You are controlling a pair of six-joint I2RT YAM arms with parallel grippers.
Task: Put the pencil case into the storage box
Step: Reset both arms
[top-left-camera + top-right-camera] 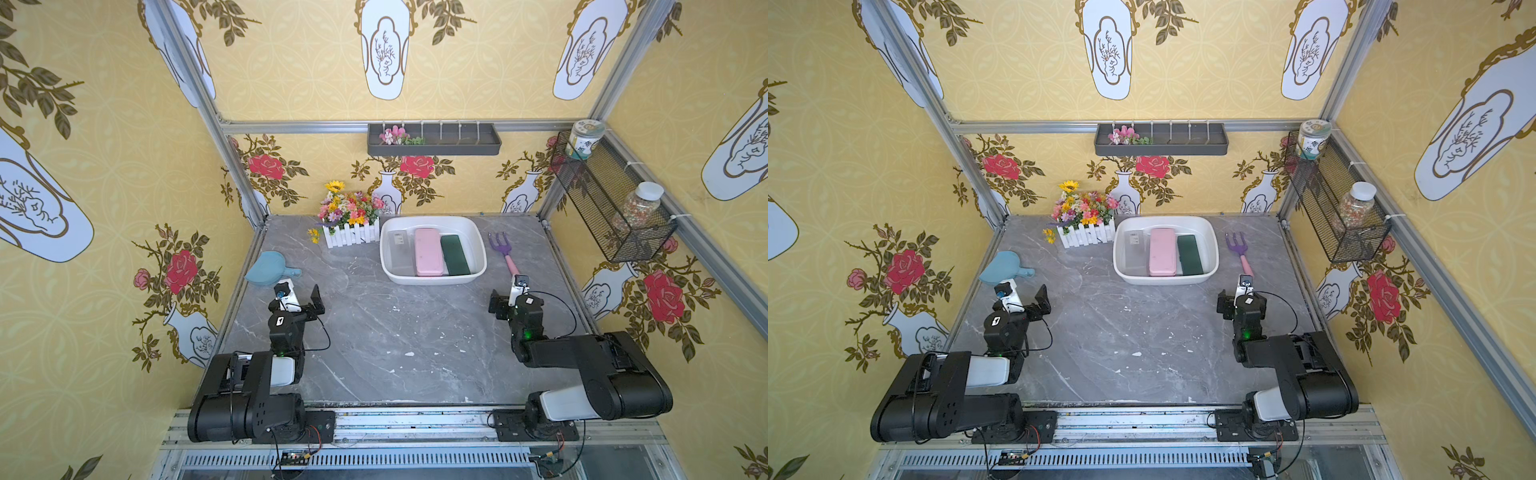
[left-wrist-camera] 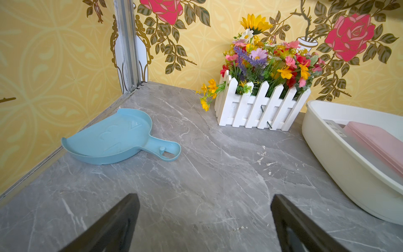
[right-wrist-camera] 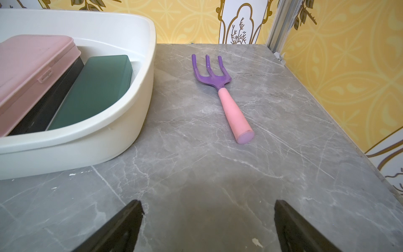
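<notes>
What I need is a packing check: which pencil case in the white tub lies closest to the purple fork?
The dark green case, beside the storage box wall facing the fork; the pink case lies mid-box, the clear case farthest.

From high above the near edge, in both top views: looks down toward the back wall point(image 1: 299, 75), taking in the whole bench point(image 1: 374, 340); nearly identical framing, shifted slightly sideways. From the left wrist: looks low and close across the bench, past the left tool point(image 2: 205, 198), toward the dustpan point(image 2: 109, 139) and flower box point(image 2: 259, 111). From the right wrist: equally low, past the right tool point(image 3: 208, 203), toward the garden fork point(image 3: 229, 104). Shares between wrist views only the white tub point(image 3: 139, 104) and pink case point(image 3: 28, 65).
</notes>
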